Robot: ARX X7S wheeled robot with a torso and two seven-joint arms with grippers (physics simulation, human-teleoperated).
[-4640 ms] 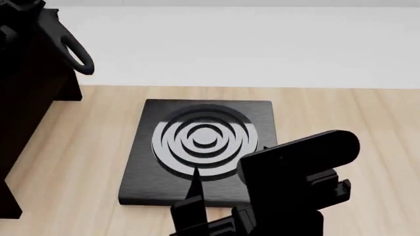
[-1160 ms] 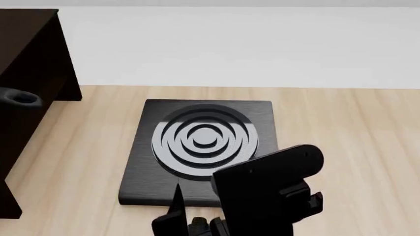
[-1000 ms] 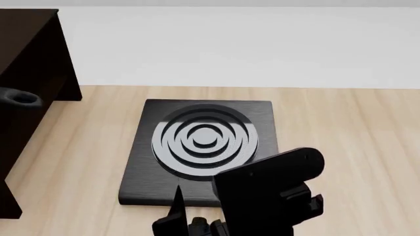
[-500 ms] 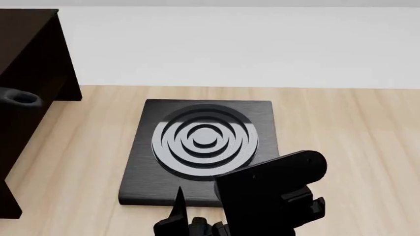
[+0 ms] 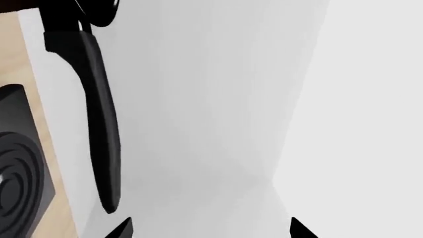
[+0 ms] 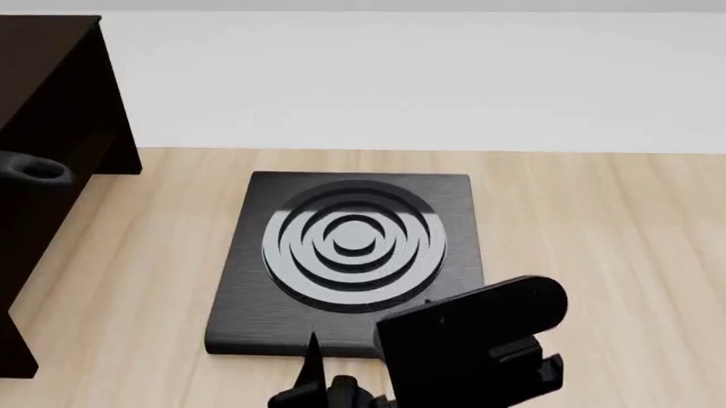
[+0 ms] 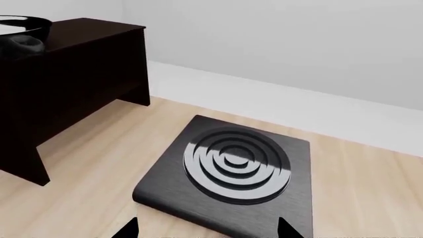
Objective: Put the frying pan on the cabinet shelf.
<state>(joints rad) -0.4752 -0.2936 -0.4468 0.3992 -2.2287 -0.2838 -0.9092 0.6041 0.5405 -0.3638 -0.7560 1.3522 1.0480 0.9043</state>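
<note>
**Left claw [image 5: 208, 230] wide open and empty, pan on the cabinet**

Our left claw is spread wide with nothing between its tips. The right claw [image 7: 208, 230] gapes empty too. The frying pan [image 7: 20, 25] sits on the cabinet shelf [image 7: 86, 34], its handle [image 5: 99, 124] jutting out at 9 o'clock from the stove plate [image 6: 352, 255]. We judge 1 step remains: draw the left arm straight back, wide of that handle, so nothing nudges the pan.

Bright, even, sharp (soft shadows)
</note>
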